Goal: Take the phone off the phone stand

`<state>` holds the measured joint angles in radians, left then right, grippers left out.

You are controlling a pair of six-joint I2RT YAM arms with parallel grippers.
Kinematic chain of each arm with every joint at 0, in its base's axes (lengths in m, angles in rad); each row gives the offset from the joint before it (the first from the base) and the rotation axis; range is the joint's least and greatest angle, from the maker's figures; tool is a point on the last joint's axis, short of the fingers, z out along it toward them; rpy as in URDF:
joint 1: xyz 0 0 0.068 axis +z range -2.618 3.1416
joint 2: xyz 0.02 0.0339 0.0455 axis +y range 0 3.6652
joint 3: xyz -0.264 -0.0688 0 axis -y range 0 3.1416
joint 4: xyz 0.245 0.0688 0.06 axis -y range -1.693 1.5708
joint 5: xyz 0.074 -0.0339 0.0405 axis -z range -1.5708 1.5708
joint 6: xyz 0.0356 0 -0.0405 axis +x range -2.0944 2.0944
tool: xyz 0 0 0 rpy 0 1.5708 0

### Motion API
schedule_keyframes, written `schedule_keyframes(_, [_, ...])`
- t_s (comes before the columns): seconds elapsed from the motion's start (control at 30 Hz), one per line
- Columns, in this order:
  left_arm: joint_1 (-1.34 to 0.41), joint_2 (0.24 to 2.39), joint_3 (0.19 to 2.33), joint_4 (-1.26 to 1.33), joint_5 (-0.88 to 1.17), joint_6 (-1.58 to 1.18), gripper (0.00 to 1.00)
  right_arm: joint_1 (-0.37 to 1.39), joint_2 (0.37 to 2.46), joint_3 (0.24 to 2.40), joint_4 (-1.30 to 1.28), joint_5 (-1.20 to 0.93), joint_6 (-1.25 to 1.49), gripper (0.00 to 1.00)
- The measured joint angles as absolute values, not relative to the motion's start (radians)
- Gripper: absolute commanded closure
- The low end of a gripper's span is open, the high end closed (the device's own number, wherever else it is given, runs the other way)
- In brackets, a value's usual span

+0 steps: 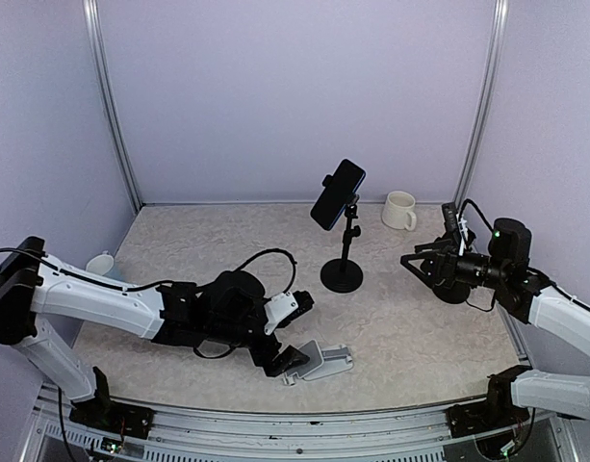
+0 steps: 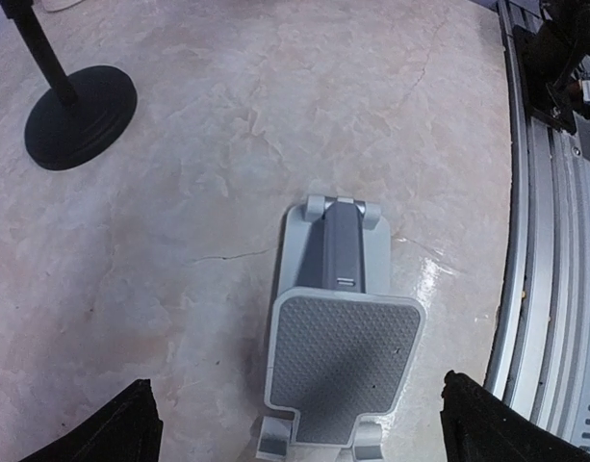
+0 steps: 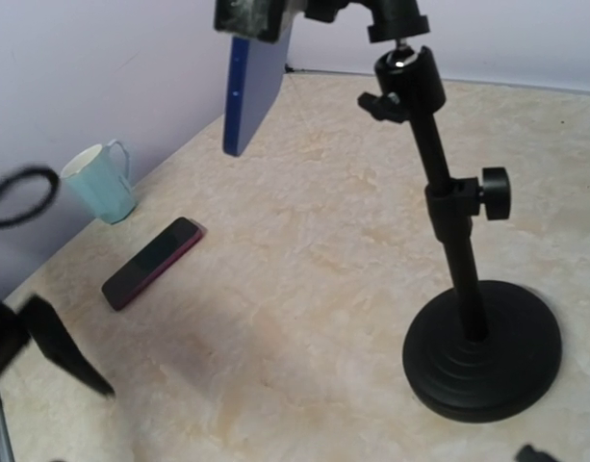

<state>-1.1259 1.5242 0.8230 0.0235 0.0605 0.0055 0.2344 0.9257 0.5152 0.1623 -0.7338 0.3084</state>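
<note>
Dark blue slab phone (image 1: 337,193) sits clamped at the top of the black pole stand with the round weighted base (image 1: 344,260), tilted, its lower end hanging free below the clamp, well above the beige marbled worktop (image 1: 420,327). Right tool (image 1: 422,265) hangs to the right of the stand at about pole height, jaws spread, holding nothing. Left tool (image 1: 293,332) is released too, low and on the near-left of the stand, over a grey fold-flat phone holder (image 2: 338,327) lying on the worktop. The phone likely handles as rigid, thin, fairly light, smooth-sided and slippery, with a breakable face. The best hold looks to be across its two long edges on the free end away from the clamp, not on the flat faces. The clamp probably resists and the ball joint may swivel, so the stand could tip; steadying the pole seems wise. A maroon phone (image 3: 152,262) and a pale teal cup (image 3: 100,181) lie far left of the stand, a white mug (image 1: 399,210) behind-right.
</note>
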Motion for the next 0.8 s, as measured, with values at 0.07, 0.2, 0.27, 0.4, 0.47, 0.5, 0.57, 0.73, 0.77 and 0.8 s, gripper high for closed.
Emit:
schedule_keyframes(0.07, [-1.137, 1.565, 0.823, 0.046, 0.075, 0.005, 0.01, 0.234, 0.926, 0.515, 0.163, -0.735, 0.309, 0.0])
schedule_keyframes(0.2, [-1.153, 1.63, 0.824, 0.064, 0.089, 0.007, 0.01, 0.234, 0.926, 0.515, 0.163, -0.739, 0.309, 0.0])
schedule_keyframes(0.27, [-1.164, 1.659, 0.831, 0.064, 0.094, 0.011, 0.01, 0.234, 0.926, 0.513, 0.164, -0.741, 0.309, 0.0])
schedule_keyframes(0.4, [-1.175, 1.708, 0.86, 0.063, 0.098, 0.028, 0.01, 0.234, 0.926, 0.513, 0.164, -0.742, 0.309, 0.0])
schedule_keyframes(0.47, [-1.178, 1.724, 0.876, 0.062, 0.097, 0.036, 0.01, 0.234, 0.926, 0.513, 0.164, -0.742, 0.309, 0.0])
schedule_keyframes(0.5, [-1.179, 1.733, 0.888, 0.06, 0.097, 0.041, 0.02, 0.234, 0.926, 0.513, 0.164, -0.742, 0.309, 0.0])
schedule_keyframes(0.57, [-1.179, 1.748, 0.905, 0.059, 0.097, 0.05, 0.04, 0.234, 0.926, 0.513, 0.164, -0.741, 0.308, 0.0])
schedule_keyframes(0.73, [-1.18, 1.778, 0.944, 0.059, 0.091, 0.068, 0.11, 0.234, 0.926, 0.513, 0.164, -0.741, 0.308, 0.0])
schedule_keyframes(0.77, [-1.18, 1.781, 0.947, 0.059, 0.088, 0.072, 0.13, 0.234, 0.926, 0.513, 0.164, -0.741, 0.308, 0.0])
schedule_keyframes(0.8, [-1.18, 1.784, 0.952, 0.056, 0.085, 0.075, 0.14, 0.234, 0.926, 0.513, 0.164, -0.741, 0.308, 0.0])
